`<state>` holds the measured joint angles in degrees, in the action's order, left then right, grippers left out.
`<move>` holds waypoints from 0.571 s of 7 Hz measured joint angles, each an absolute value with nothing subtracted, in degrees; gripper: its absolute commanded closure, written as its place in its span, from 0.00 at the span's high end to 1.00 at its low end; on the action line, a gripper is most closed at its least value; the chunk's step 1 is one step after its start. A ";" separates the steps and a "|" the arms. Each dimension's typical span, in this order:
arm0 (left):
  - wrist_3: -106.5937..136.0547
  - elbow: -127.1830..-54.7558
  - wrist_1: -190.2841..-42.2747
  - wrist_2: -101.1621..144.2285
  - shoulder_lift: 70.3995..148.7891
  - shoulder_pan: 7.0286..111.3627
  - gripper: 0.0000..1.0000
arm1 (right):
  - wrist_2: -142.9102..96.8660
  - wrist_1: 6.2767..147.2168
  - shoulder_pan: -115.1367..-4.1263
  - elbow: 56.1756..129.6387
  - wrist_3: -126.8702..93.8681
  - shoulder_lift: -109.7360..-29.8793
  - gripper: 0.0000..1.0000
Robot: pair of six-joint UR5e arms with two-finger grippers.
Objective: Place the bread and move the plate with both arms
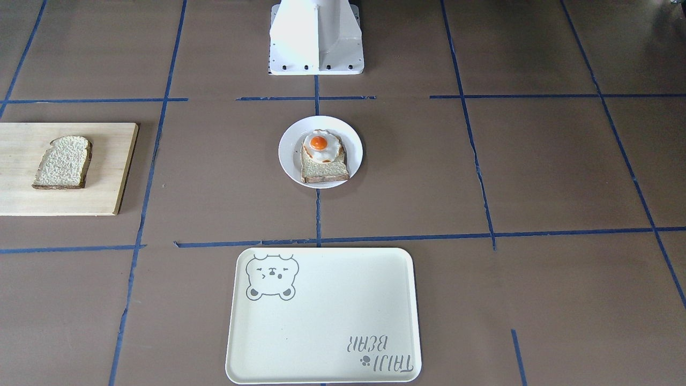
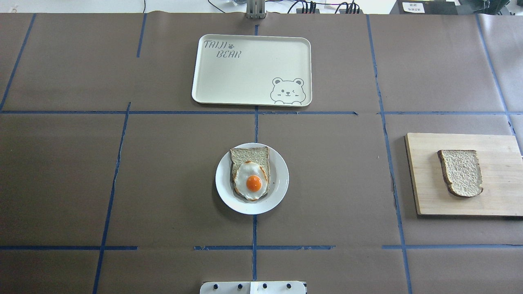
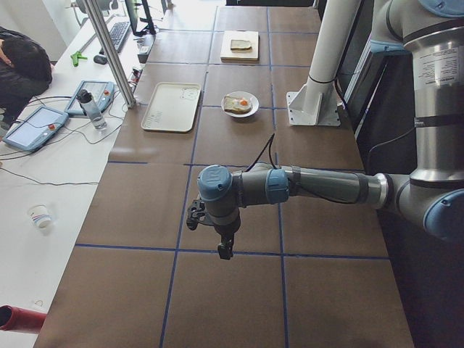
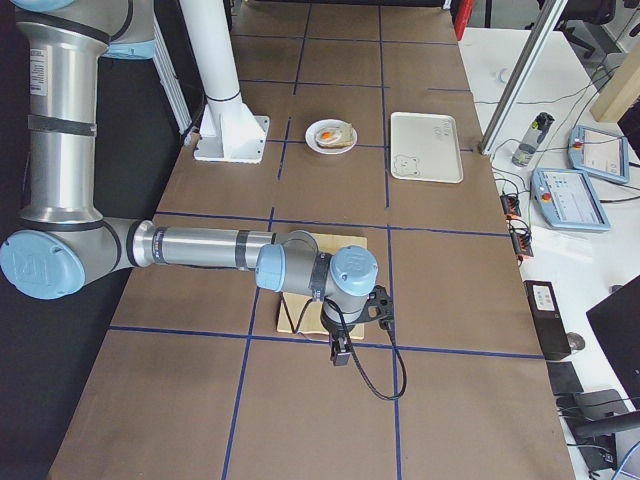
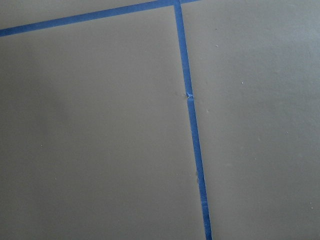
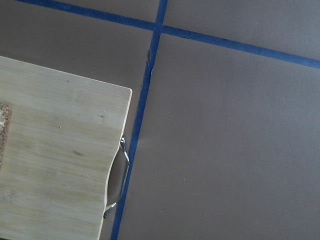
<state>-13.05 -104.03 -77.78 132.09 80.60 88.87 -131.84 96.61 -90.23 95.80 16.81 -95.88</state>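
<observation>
Fingers of black left gripper [image 3: 225, 250] and black right gripper [image 4: 340, 354]: wide open. Speckled brown-crusted bread slice [image 2: 461, 172] on pale wooden board [image 2: 425, 196], frame right.

"TAIJI BEAR" on cream tray [image 2: 249, 53]

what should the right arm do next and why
Probably slide the right gripper over the bread. The bread lies untouched on the board. The right wrist view shows only the board's corner and a sliver of bread, so the gripper seems off to one side. The plate holds just the egg toast.
</observation>
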 measured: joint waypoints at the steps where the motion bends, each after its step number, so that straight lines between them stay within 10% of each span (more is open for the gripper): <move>1: -13.02 -103.97 -77.80 132.09 80.57 88.86 1.00 | -132.14 96.60 -90.01 95.85 16.67 -95.74 1.00; 4: -12.93 -103.82 -77.48 132.18 80.38 88.64 1.00 | -138.11 96.27 -88.67 95.88 15.25 -95.59 1.00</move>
